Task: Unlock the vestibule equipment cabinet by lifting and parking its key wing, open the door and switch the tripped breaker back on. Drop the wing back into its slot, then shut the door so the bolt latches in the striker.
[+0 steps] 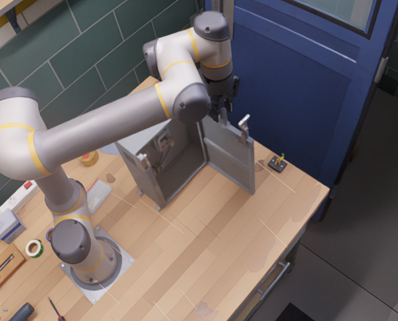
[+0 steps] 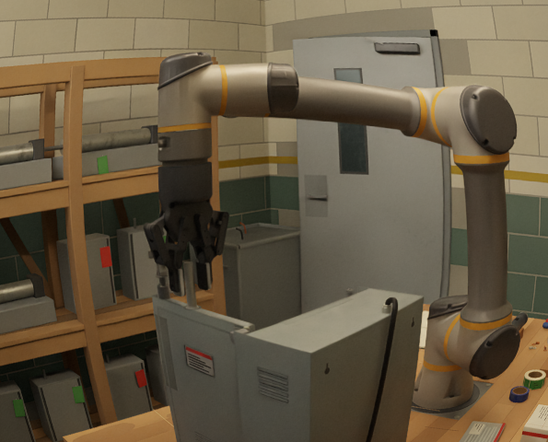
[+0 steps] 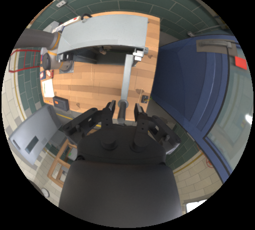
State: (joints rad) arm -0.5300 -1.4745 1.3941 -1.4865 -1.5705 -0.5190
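Observation:
A grey upright peg [image 3: 122, 110] [image 2: 189, 283] [image 1: 223, 116] stands on the top edge of the cabinet door [image 1: 228, 157] [image 2: 195, 366], between my fingers. The door hangs open, swung away from the grey cabinet [image 1: 157, 155] [image 2: 326, 361] [image 3: 104, 33], whose inside shows wiring and a breaker [image 1: 163, 140]. The key wing [image 1: 244, 126] [image 2: 161, 281] stands raised at the door's far top corner. My gripper [image 3: 123, 110] [image 2: 184, 280] [image 1: 222, 115] points straight down over the peg, is open and holds nothing.
Behind the cabinet a blue room door [image 1: 296, 86] stands close to the bench's far edge. A small black plate with a yellow toggle [image 1: 278, 162] sits on the bench by the cabinet door. Tape rolls [image 1: 34, 248], boxes and tools lie near my base.

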